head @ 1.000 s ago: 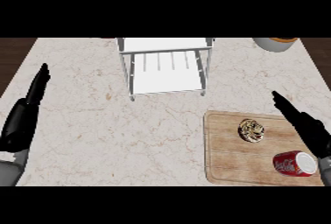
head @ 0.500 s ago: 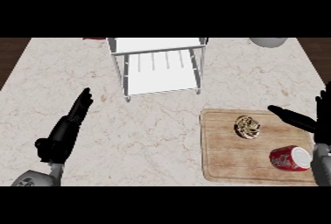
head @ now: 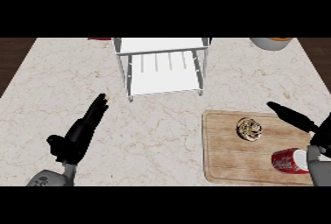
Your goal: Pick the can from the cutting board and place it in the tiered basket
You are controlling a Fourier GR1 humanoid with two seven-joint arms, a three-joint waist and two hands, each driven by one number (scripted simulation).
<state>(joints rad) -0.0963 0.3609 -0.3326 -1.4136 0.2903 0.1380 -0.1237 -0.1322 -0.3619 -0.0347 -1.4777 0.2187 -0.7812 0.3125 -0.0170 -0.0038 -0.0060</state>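
The can [head: 288, 161] stands upright at the board's [head: 226, 166] right edge, pale end up. A pastry [head: 249, 129] sits up-left of it. The basket [head: 161, 65] stands well apart. Left hand [head: 77, 133] open; right hand [head: 297, 120] straight-fingered above the can.

left robot hand [head: 72, 141]: black | right robot hand [head: 302, 122]: black | forearms: grey

Pale marble counter [head: 161, 127] with dark wood floor [head: 13, 57] beyond.
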